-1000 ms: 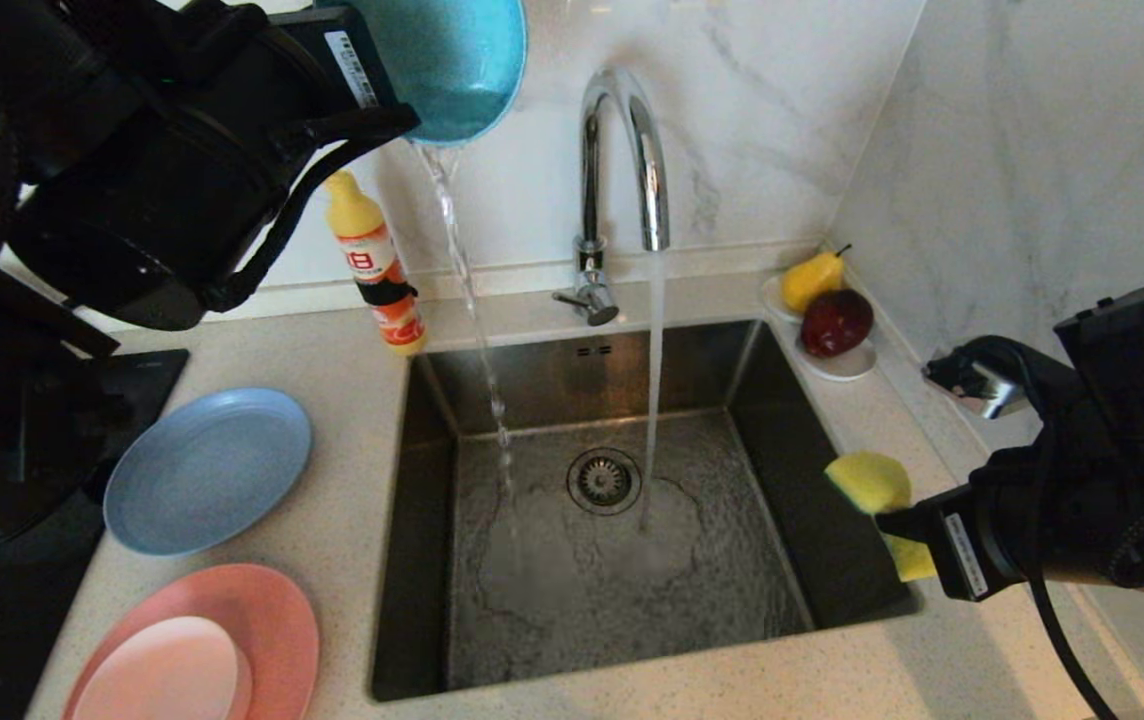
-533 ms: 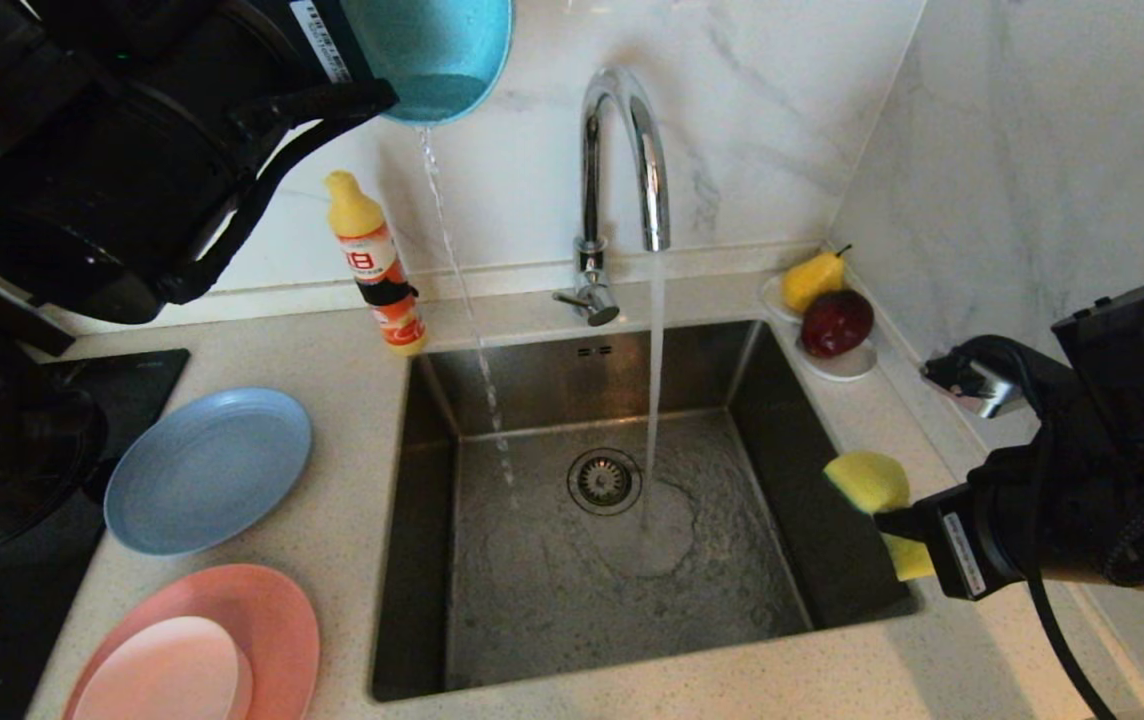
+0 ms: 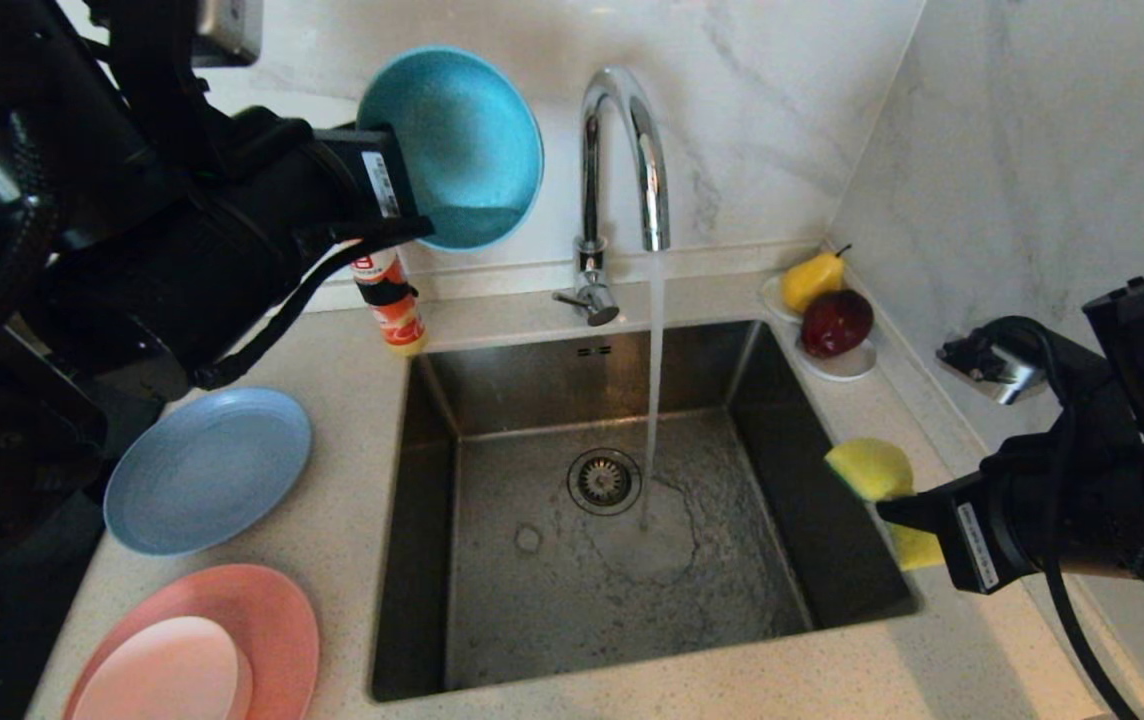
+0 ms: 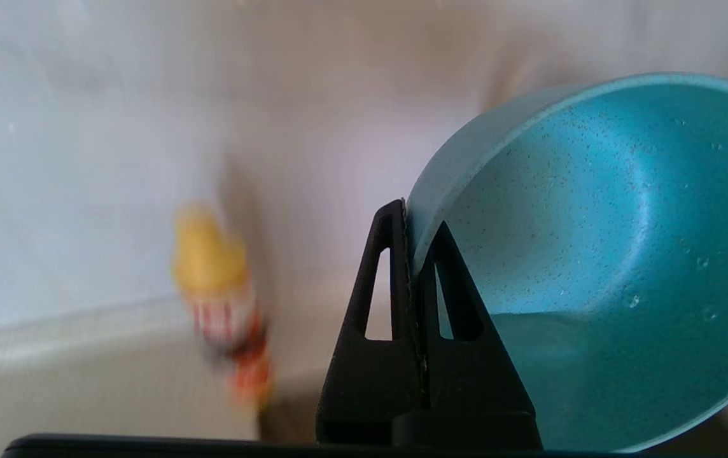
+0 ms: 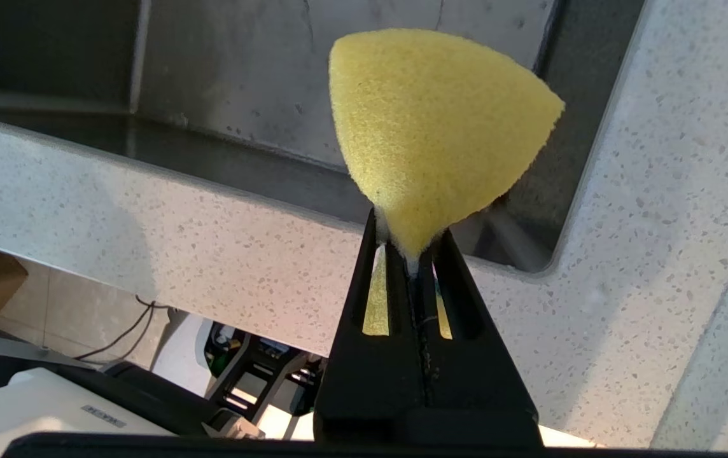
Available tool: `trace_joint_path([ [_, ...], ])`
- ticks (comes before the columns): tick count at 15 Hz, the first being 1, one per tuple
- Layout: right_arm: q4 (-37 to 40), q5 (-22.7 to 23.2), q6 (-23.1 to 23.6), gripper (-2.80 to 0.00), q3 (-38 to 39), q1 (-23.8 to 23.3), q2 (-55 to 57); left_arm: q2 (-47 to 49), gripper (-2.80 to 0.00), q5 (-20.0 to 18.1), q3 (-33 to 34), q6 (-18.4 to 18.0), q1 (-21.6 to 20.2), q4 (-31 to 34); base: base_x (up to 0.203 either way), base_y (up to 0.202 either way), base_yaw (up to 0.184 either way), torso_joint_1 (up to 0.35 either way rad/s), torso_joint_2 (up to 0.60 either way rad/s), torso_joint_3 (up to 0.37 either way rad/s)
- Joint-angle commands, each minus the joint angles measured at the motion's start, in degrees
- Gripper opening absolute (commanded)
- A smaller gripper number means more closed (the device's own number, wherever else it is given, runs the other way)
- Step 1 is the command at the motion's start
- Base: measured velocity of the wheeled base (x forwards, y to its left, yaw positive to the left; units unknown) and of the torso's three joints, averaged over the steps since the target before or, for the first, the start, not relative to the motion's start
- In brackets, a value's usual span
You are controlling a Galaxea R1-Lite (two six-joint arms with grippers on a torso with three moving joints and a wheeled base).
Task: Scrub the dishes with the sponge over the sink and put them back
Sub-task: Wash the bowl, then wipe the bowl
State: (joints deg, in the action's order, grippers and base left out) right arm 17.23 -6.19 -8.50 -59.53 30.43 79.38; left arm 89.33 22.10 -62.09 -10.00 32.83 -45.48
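step: return rinsed teal bowl [image 3: 457, 150] | left gripper [image 4: 416, 254] jaws clamp rim left | right gripper [image 5: 412, 254] jaws pinch sponge [image 5: 431, 137] lower right | advice: lower level onto desk [image 3: 352, 520]

The left arm [image 3: 132, 250] covers the top of the soap bottle [image 3: 390, 300], so only its orange lower part shows in the head view. In the left wrist view the bottle [image 4: 221, 305] is blurry and its label cannot be read. The big pink plate [image 3: 272, 620] and the small pale dish [image 3: 167, 670] on it are cut off by the bottom edge. The teal bowl [image 4: 593, 267] is cut off at the side in the left wrist view. The right pincer [image 3: 907, 515] hides the middle of the sponge [image 3: 867, 468]. The tiny print on the pincer's sticker is too small to read
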Motion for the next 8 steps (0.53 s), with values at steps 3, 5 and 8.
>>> trace_joint_path([
  [3,0.24,0.02,-0.14,-2.80,-1.26,4.80,-1.58,-2.33,-2.80,-3.62,2.60,3.69,0.05,9.82,0.000,0.000,0.000,0.000,0.00,0.000],
  [5,0.68,0.02,-0.19,-2.80,-3.20,10.03,-2.39,-5.06,-2.80,-7.33,7.13,7.96,0.09,31.12,0.000,0.000,0.000,0.000,0.00,0.000],
  [8,1.31,-0.31,-0.21,-2.80,-4.93,13.48,-2.41,-7.63,-2.80,-10.48,15.53,11.49,0.13,33.72,0.000,0.000,0.000,0.000,0.00,0.000],
])
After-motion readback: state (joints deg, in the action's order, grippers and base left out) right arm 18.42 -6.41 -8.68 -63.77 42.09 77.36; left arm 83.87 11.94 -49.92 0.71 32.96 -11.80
